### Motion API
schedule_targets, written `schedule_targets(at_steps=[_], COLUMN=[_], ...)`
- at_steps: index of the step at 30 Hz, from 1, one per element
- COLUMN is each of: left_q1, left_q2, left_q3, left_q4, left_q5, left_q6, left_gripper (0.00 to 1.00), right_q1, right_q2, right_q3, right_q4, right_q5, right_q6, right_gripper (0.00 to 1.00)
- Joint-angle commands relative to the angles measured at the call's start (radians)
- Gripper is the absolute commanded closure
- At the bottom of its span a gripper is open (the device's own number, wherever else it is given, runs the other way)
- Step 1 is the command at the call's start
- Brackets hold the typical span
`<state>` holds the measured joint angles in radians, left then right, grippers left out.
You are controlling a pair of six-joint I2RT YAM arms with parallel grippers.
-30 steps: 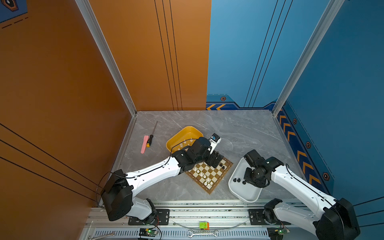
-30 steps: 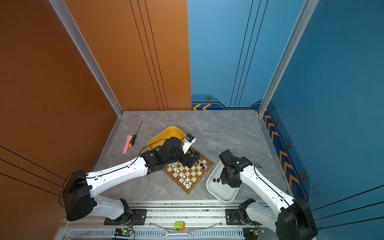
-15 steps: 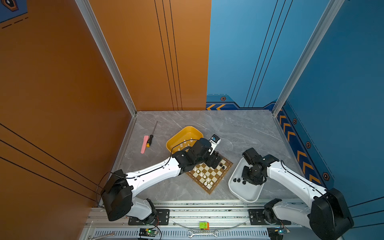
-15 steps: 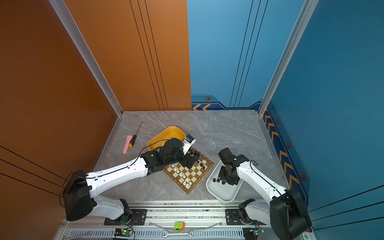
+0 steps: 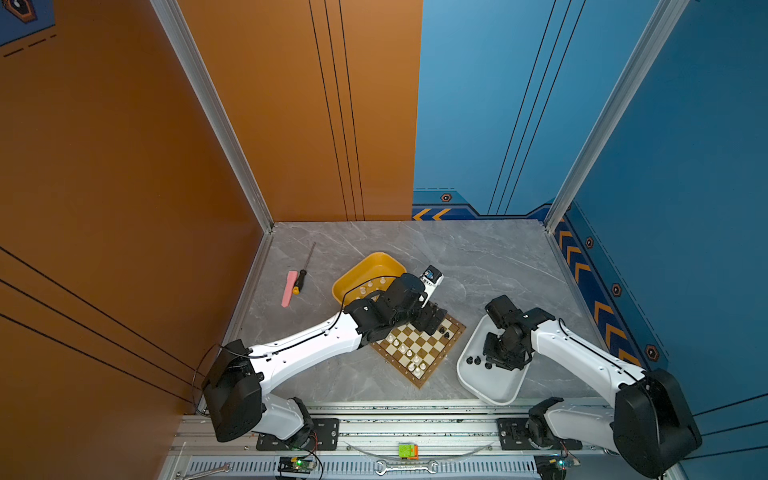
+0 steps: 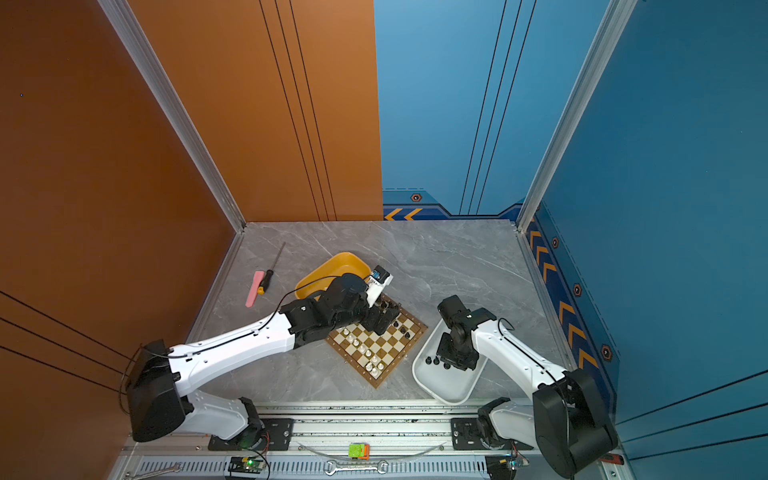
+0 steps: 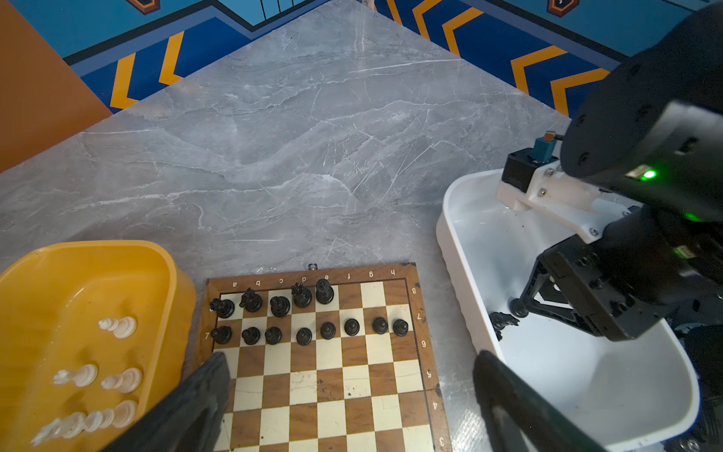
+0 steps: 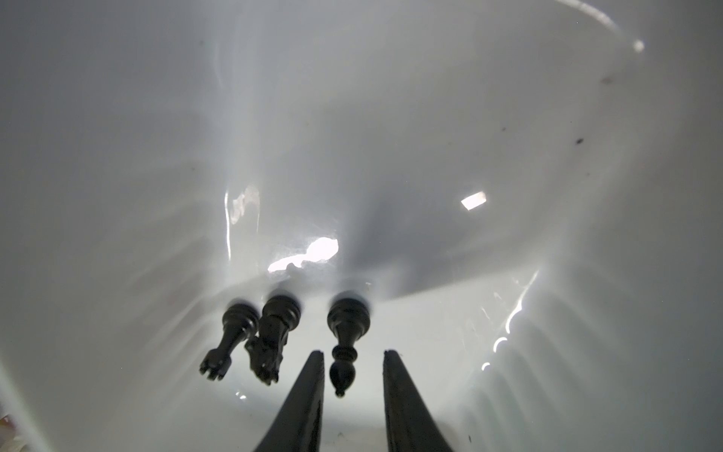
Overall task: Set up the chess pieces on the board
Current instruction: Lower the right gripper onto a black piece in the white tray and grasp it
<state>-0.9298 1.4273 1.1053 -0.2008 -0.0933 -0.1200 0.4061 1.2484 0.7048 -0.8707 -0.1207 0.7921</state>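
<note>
Yellow tray (image 7: 172, 274): you have several white pieces (image 7: 117, 326) in it, all standing upright; the tray sits just beside one edge of the board (image 7: 305, 379). White tray (image 7: 450, 235) lies off the opposite edge, near it, with a strip of grey tabletop (image 7: 313, 156) between. Three pieces stand upright on its floor near one wall: a black rook (image 8: 231, 336) and a black knight (image 8: 274, 332) touching each other, and a black bishop (image 8: 344, 344) just beside them, apart. Board, left wrist view: thirteen black pieces (image 7: 324, 330) standing, five in the edge row and eight in the row next to it. In a top view, a few white chessmen (image 5: 409, 353) stand toward the near end. Your right claw (image 8: 353, 352) is down inside the white tray, fingers parted narrowly, one on each side of the bishop's head. A sliver of tray shows between each finger and the piece, so it grips nothing. Your left claw (image 7: 351, 355) hangs over the board, spread wide and empty, one finger toward the yellow-tray side, the other toward the white-tray side, with the black rows ahead of the tips.
</note>
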Motion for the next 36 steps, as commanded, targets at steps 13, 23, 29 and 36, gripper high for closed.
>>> schedule_targets(at_steps=[13,23,29,36], left_q1=[-0.018,-0.020,-0.023,-0.023], left_q2=[0.003,-0.004,-0.020,-0.044], left_q3=[0.033,0.015,-0.003,-0.024], left_q4=[-0.061,-0.054,-0.049,-0.050], left_q5=[-0.044,-0.043,-0.049,-0.059], left_q6=[0.022,0.018,0.016,0.014], left_gripper=[0.02,0.02,0.02,0.02], right_q1=[-0.019,-0.020,-0.016,-0.015], right_q2=[0.022,-0.017,-0.010,-0.009], right_q3=[-0.007,-0.031,-0.028,-0.027], right_q4=[0.010,0.007,0.011,0.010], right_q5=[-0.011,-0.015,-0.015,-0.010], right_q6=[-0.036,-0.021,-0.019,-0.015], right_gripper=[0.74,0.74,0.75,0.77])
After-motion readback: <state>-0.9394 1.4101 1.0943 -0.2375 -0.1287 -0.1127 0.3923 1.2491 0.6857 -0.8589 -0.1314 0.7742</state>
